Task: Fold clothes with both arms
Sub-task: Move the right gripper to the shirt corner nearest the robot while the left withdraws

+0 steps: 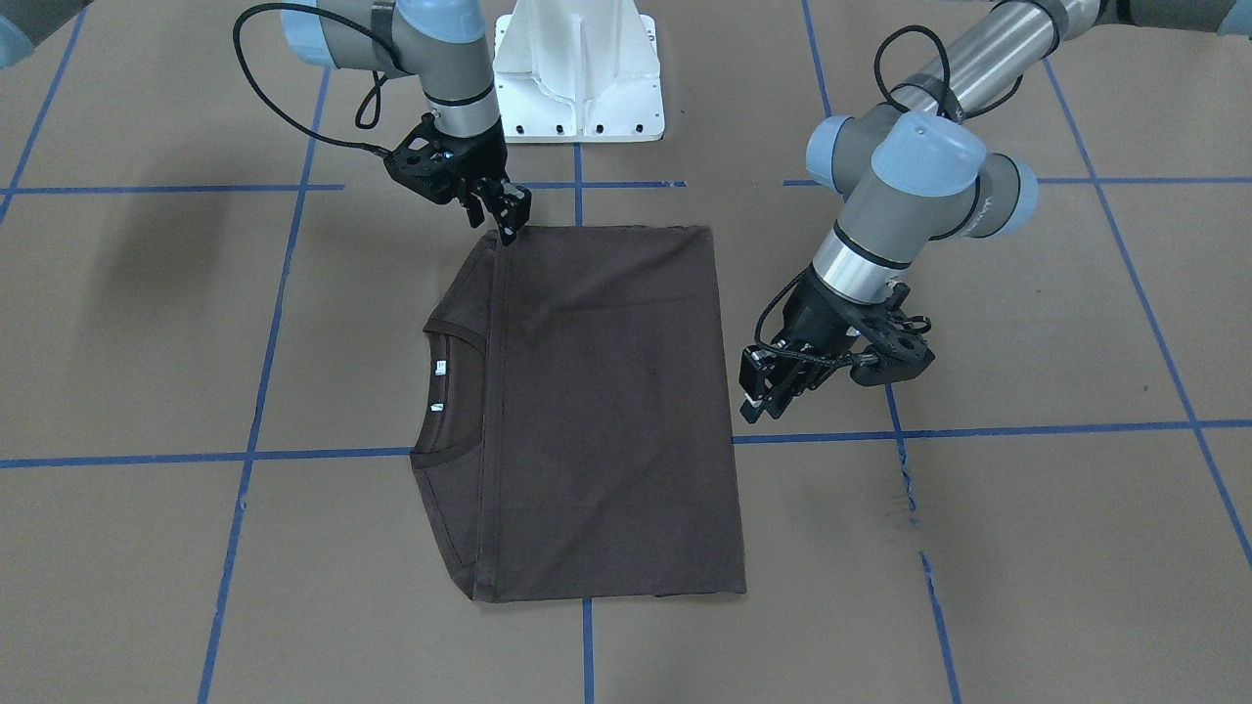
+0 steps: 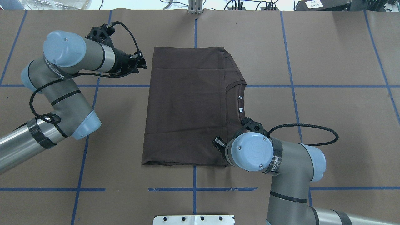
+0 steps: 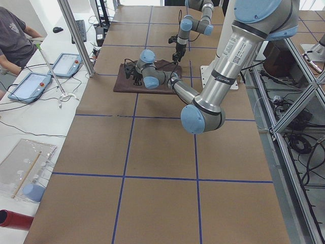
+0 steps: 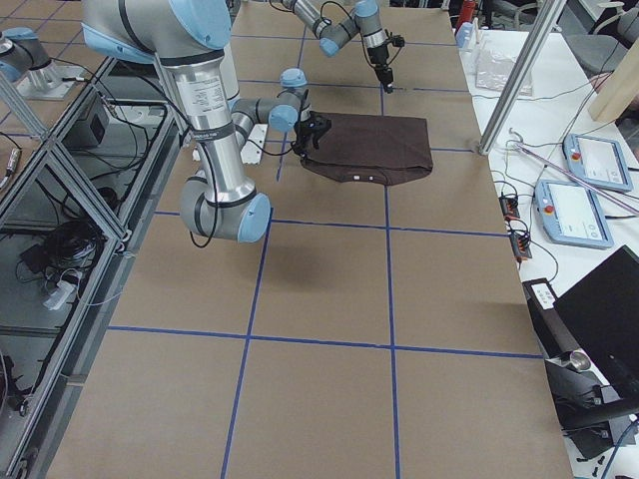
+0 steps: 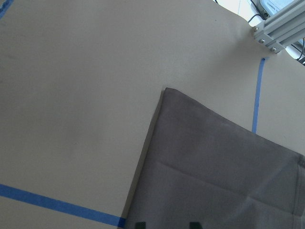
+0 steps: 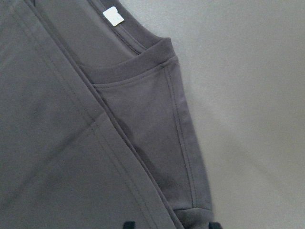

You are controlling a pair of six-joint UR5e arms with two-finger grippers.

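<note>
The dark brown-grey T-shirt (image 2: 187, 106) lies flat on the table, folded into a rectangle. Its ribbed collar (image 2: 236, 86) and white neck labels (image 2: 241, 109) show along its right side. My left gripper (image 2: 140, 64) hovers just off the shirt's far left corner, open and empty; in the front view (image 1: 763, 396) it stands beside the shirt's edge. My right gripper (image 1: 509, 223) points down at the shirt's near right corner, by the shoulder fold. It is open, and my wrist mostly hides it in the overhead view. The right wrist view shows the collar and a label (image 6: 113, 16).
The white pedestal base (image 1: 577, 78) stands at the robot's edge of the table. Blue tape lines (image 2: 193, 189) cross the brown table cover. An operator (image 3: 15, 35) and tablets (image 3: 30, 86) are at a side table beyond the far edge.
</note>
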